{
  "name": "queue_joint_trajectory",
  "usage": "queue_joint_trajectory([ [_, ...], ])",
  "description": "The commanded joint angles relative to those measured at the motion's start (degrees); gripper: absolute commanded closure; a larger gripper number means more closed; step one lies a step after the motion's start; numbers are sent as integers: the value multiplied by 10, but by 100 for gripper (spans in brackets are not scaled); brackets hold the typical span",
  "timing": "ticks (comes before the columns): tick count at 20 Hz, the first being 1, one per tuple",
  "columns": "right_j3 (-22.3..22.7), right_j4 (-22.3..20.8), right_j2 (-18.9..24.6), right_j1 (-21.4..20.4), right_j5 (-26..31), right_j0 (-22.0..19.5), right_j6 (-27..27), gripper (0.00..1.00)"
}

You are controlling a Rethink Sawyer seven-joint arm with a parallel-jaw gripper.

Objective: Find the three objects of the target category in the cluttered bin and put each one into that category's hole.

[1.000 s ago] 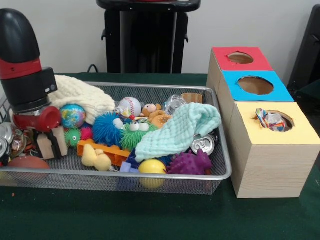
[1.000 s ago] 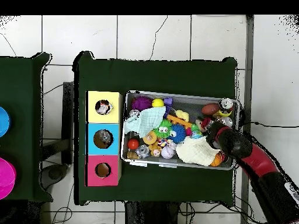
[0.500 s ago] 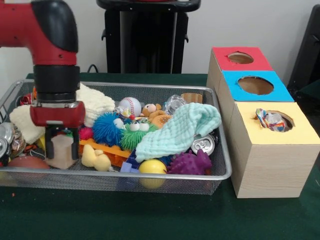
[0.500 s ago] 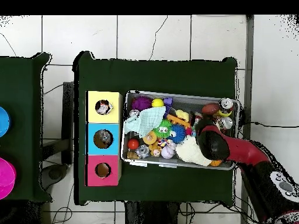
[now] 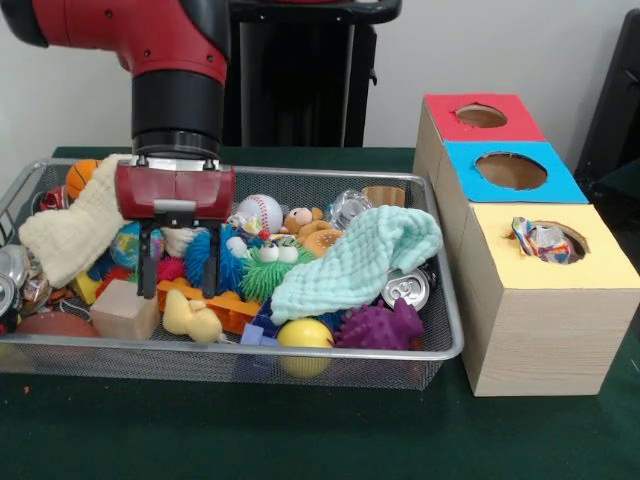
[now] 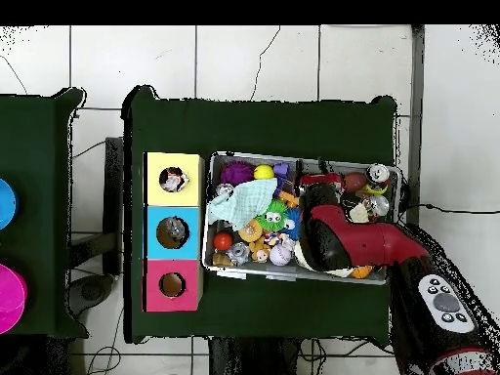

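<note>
My gripper (image 5: pixel 180 291) hangs open over the left half of the mesh bin (image 5: pixel 300 352), its fingers (image 5: pixel 148 262) straddling a pink spiky ball and empty. A plain wooden block (image 5: pixel 124 310) lies loose in the bin just left of the fingers. Close behind them sits a blue spiky ball (image 5: pixel 214 255). To the right stand three boxes with round holes: red (image 5: pixel 480 116), blue (image 5: pixel 511 171) and yellow (image 5: pixel 545 243), which has a crumpled wrapper in its hole. Overhead, my arm (image 6: pixel 337 234) covers part of the bin's right half (image 6: pixel 293 159).
The bin is crowded: a cream cloth (image 5: pixel 68 235), a mint cloth (image 5: pixel 360 260), a crushed can (image 5: pixel 407 288), a baseball (image 5: pixel 260 212), a yellow ball (image 5: pixel 303 335), a purple spiky toy (image 5: pixel 385 325), a yellow duck (image 5: pixel 190 315) and an orange brick (image 5: pixel 228 306). More crushed cans (image 5: pixel 8 275) lie at the far left.
The arm swung to the right across the bin. The wooden block it held half a second ago now lies loose in the bin, and the gripper has opened.
</note>
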Motion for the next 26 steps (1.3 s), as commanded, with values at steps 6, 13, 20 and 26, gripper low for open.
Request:
queue_joint_trajectory([
  [6, 71, 2, 147, 33, 205, -118, 9, 0],
  [13, 92, 28, 191, 83, 244, -139, 21, 0],
  [20, 120, 36, 164, 48, 210, -102, 67, 0],
  [26, 135, 44, 146, 15, 191, -72, 82, 0],
])
